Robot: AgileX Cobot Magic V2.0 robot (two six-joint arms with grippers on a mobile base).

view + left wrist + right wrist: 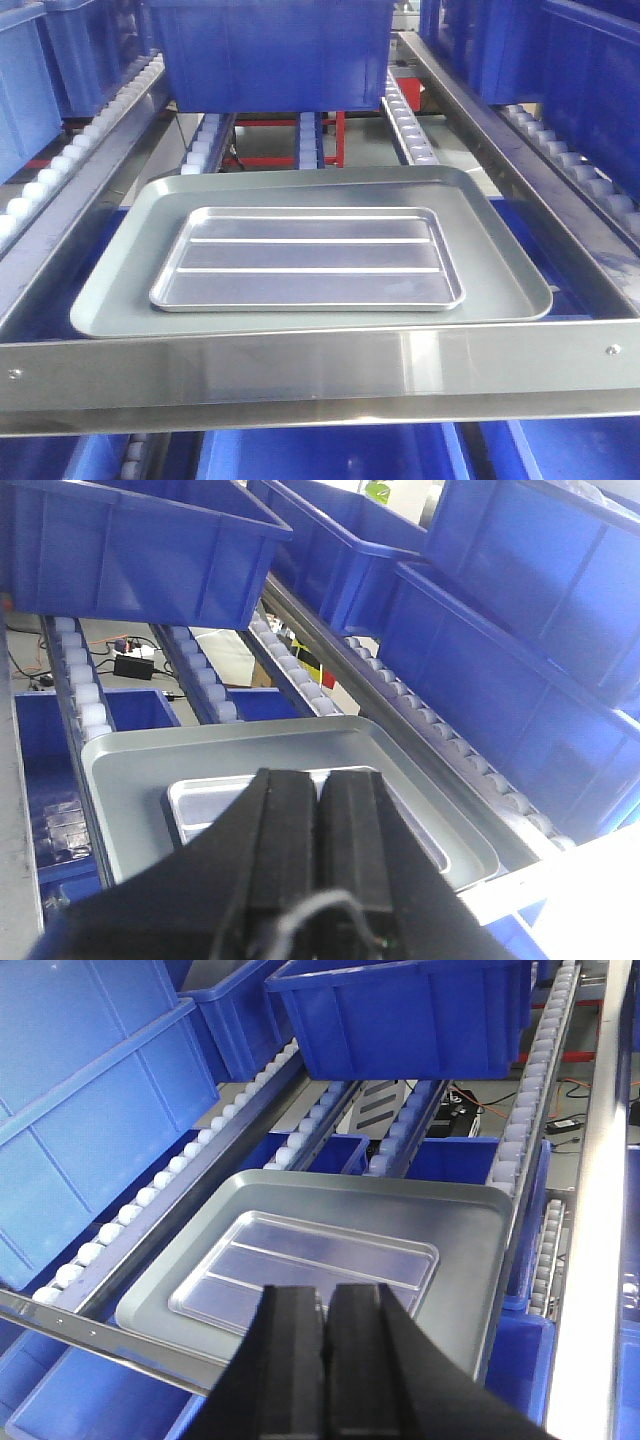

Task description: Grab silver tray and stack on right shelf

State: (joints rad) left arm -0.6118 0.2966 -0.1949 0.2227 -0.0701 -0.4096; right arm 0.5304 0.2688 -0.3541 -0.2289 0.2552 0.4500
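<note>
The silver tray lies flat inside a larger dull grey tray on the roller rack, behind the broad shiny front bar. It also shows in the left wrist view and the right wrist view. My left gripper is shut and empty, held back short of the trays, pointing forward. My right gripper is shut and empty, held back short of the trays, pointing forward. Neither gripper shows in the front view. Neither touches the tray.
A blue bin sits on the rollers behind the trays. More blue bins stand on the neighbouring racks and below. White roller tracks and steel side rails flank the trays.
</note>
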